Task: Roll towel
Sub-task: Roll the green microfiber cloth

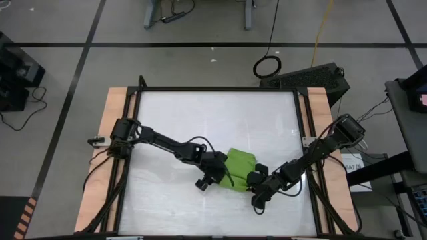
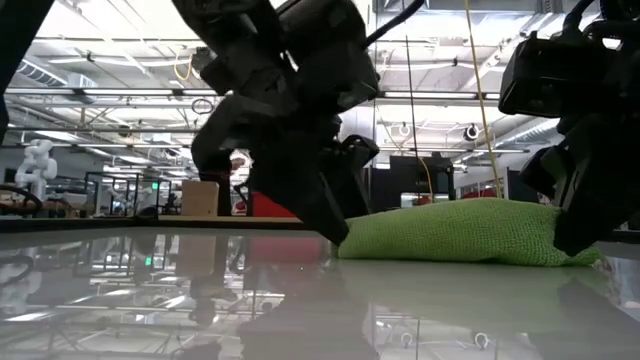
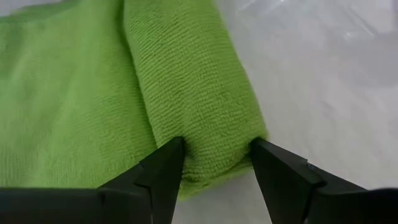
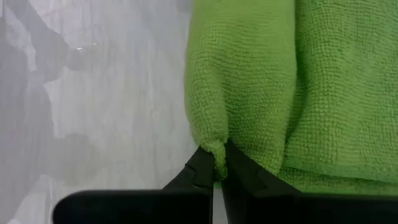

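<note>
Left gripper [image 3: 216, 162]: fingers [image 3: 163, 171] apart, straddling the rolled end of the towel [image 3: 186, 81]. The roll sits between both fingertips and fills the gap; each inner face touches or nearly touches the cloth. Whether it is squeezed or just bracketed, cannot tell. Flat unrolled cloth spreads to the upper left of that frame, white table [image 3: 323, 74] to the right.

Right gripper [image 4: 216, 167]: fingers [image 4: 198, 169] closed together, pinching a small tip of the towel [image 4: 249, 81] edge right at the fingertips. The rolled fold runs up from the pinch through the frame centre; more cloth fills the right half, bare table [image 4: 93, 93] the left.

High view: towel [image 1: 239, 168] lies lower centre of the frame, a compact green bundle on the table [image 1: 220, 113]. Left gripper [image 1: 215, 175] is at its left edge, right gripper [image 1: 259, 181] at its lower right edge; both arms reach in from the table's sides.

Low view: towel [image 2: 470, 232] rests flat on the table [image 2: 300, 310] at centre right, a low green mound. One dark gripper meets its left end, another dark gripper its right end at the frame's right edge.
</note>
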{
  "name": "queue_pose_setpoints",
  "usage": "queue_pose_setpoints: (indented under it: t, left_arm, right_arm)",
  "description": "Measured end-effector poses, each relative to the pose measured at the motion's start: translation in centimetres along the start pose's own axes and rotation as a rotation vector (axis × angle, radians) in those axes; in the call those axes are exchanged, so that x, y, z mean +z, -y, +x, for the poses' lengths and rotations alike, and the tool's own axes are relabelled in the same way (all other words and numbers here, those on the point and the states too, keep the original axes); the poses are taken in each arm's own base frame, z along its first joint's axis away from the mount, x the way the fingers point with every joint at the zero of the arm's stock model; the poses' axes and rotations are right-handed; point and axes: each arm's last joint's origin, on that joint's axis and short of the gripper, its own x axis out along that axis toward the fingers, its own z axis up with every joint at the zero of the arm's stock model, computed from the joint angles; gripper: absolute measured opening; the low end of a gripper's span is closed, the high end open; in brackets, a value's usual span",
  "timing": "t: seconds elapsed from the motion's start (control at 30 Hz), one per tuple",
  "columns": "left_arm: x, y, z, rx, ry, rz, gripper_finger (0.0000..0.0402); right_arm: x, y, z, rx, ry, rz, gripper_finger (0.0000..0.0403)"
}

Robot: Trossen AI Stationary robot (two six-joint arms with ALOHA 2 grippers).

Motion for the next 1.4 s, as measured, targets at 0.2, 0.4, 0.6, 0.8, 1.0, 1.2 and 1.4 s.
queue_pose_setpoints:
  t: [0.2, 0.4, 0.6, 0.8, 1.0, 1.2, 1.4]
  left_arm:
    - [-0.7, 0.2, 0.4, 0.005, 0.037, -0.007, 0.0198]
    - [-1.8, 0.1, 1.0, -0.025, 0.054, -0.072, 0.0180]
    - [-2.4, -0.8, 1.2, -0.092, 0.089, -0.123, 0.0055]
    - [-2.9, -1.5, 1.0, -0.235, 0.156, -0.160, 0.0018]
    - [-3.6, -2.6, 0.4, -0.393, 0.206, -0.284, 0.0018]
    - [-4.4, -3.7, 0.3, -0.466, 0.220, -0.431, 0.0018]
    - [-5.0, -4.9, 1.1, -0.605, 0.270, -0.563, 0.0018]
  right_arm:
    - [0.0, 0.0, 0.0, 0.001, -0.001, 0.019, 0.0004]
    - [0.0, 0.0, 0.0, 0.004, -0.003, 0.025, 0.0006]
    - [-0.3, -0.4, -0.1, 0.024, -0.002, -0.031, 0.0059]
    - [-1.0, -1.2, -0.4, 0.043, -0.009, -0.073, 0.0155]
    - [-1.9, -2.1, -1.5, 0.033, 0.040, -0.121, 0.0210]
    - [-1.4, -2.6, -3.1, -0.012, 0.175, -0.193, 0.0214]
    - [-1.3, -2.6, -3.1, -0.040, 0.210, -0.222, 0.0214]
